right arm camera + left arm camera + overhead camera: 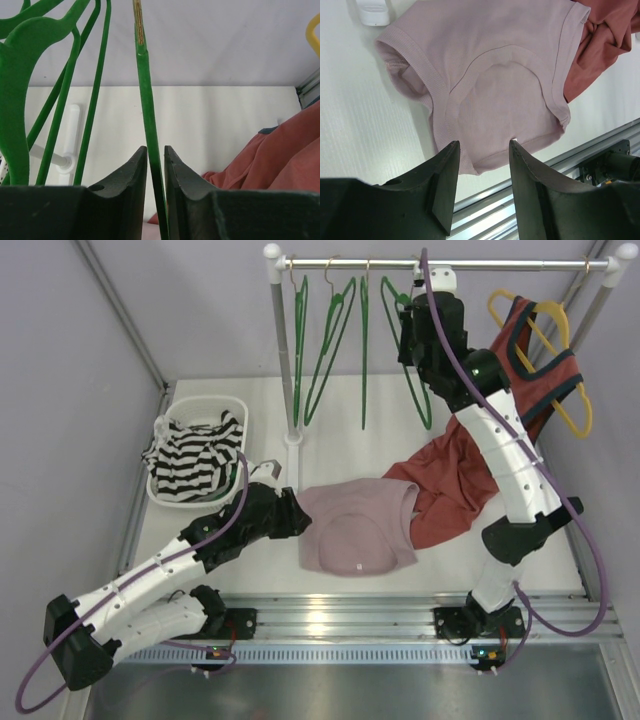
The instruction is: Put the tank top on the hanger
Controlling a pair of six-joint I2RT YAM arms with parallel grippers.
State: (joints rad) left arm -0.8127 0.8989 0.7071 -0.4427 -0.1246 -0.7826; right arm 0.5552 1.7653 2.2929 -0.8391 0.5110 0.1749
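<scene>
Right pincer (155, 150) is seen closing around the hanger (145, 100), whose hook is cut off above and whose lower part is lost below the frame. The right arm (500, 450) is stretched up to the rail (470, 264). The left pincer (482, 145) is held wide, low by the tank top (495, 75) spread on the table (350, 125).
</scene>
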